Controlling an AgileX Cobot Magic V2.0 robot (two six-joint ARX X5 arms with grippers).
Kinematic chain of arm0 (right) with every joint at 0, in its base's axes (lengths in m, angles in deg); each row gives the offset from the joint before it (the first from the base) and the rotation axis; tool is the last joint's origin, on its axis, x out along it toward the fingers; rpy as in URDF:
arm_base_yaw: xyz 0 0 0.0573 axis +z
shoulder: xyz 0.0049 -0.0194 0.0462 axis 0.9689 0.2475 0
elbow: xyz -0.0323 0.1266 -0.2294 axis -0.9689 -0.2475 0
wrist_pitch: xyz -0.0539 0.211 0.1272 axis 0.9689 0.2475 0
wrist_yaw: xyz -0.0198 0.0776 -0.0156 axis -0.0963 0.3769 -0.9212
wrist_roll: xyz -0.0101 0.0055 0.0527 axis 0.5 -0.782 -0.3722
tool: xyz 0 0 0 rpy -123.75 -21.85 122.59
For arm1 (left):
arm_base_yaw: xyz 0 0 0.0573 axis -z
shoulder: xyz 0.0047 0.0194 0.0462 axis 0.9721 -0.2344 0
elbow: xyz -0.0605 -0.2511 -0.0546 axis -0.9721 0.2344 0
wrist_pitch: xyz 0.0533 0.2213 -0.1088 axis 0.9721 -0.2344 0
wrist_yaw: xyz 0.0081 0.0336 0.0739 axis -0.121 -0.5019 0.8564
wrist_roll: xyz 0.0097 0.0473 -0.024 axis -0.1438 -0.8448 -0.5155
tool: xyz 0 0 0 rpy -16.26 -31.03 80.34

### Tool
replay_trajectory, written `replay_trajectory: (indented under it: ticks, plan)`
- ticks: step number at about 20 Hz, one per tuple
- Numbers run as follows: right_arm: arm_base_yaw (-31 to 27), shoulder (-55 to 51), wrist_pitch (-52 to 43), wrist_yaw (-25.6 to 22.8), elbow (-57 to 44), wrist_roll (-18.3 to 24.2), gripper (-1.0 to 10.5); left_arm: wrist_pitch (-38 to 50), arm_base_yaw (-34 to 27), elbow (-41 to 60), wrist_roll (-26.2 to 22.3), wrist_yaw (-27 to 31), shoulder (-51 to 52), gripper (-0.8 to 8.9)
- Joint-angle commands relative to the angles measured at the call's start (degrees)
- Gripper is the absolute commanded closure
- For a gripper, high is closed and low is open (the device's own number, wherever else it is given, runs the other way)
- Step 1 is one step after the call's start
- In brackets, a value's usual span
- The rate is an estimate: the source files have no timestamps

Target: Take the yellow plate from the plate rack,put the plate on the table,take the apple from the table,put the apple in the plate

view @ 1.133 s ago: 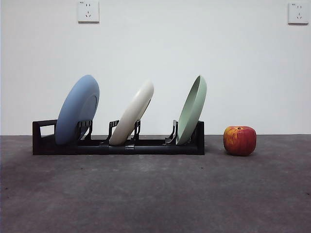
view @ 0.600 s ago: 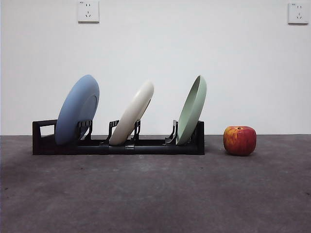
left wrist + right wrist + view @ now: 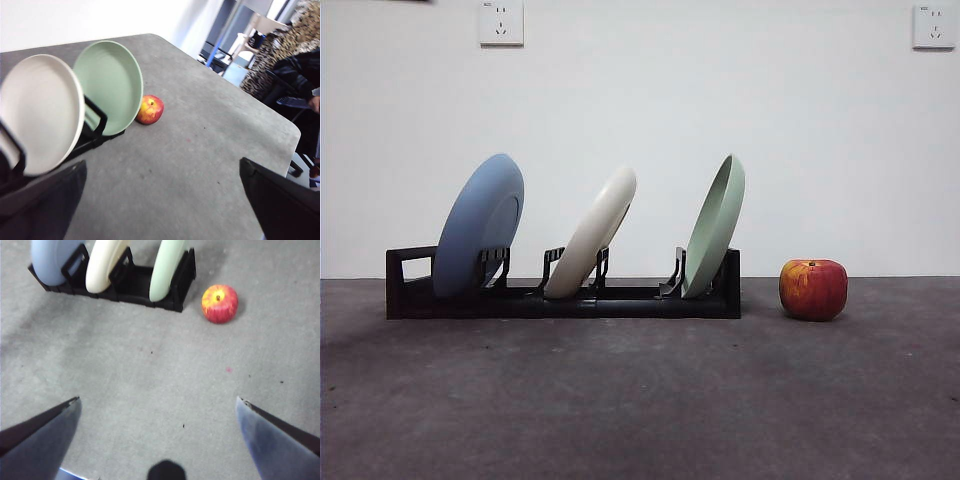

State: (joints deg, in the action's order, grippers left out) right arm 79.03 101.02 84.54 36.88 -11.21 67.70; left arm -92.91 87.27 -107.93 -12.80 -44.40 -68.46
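The yellow plate [image 3: 592, 235] stands tilted in the middle slot of the black plate rack [image 3: 630, 300]. The apple [image 3: 813, 289] sits on the table [image 3: 640, 400] just right of the rack. No gripper shows near them in the front view. In the left wrist view, my left gripper [image 3: 160, 200] is open and empty above the table, still well away from the yellow plate [image 3: 40, 112] and the apple [image 3: 150, 109]. In the right wrist view, my right gripper [image 3: 157, 402] is open and empty, high above the table in front of the rack [image 3: 130, 287], the yellow plate [image 3: 102, 262] and the apple [image 3: 219, 303].
A blue plate [image 3: 480, 227] stands in the rack's left slot and a pale green plate [image 3: 716, 227] in its right slot. A white wall with two sockets is behind. The table's edge and chairs [image 3: 280, 65] show in the left wrist view.
The plates, rack and apple have not moved. A thin dark sliver now shows at the front view's top left edge, and the table at the left looks slightly darker.
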Motion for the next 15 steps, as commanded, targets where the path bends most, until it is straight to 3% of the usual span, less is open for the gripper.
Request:
replay_trajectory:
  ticks: [1,7,11,15]
  plan:
    - [0.0,0.9,-0.3,0.2,0.1,0.1,4.0,6.6,3.3,-0.7,-1.7,3.6,-6.1,2.40]
    - [0.0,2.7,-0.3,0.2,0.1,0.1,4.0,8.0,10.0,-12.5,-11.3,17.6,-25.7,2.40]
    - [0.0,3.4,-0.3,0.2,0.1,0.1,4.1,8.3,11.7,-19.8,-15.7,22.3,-35.9,2.40]
    - [0.0,3.7,-0.3,0.2,0.1,0.1,4.1,9.4,11.9,-24.3,-16.7,23.6,-43.1,2.41]
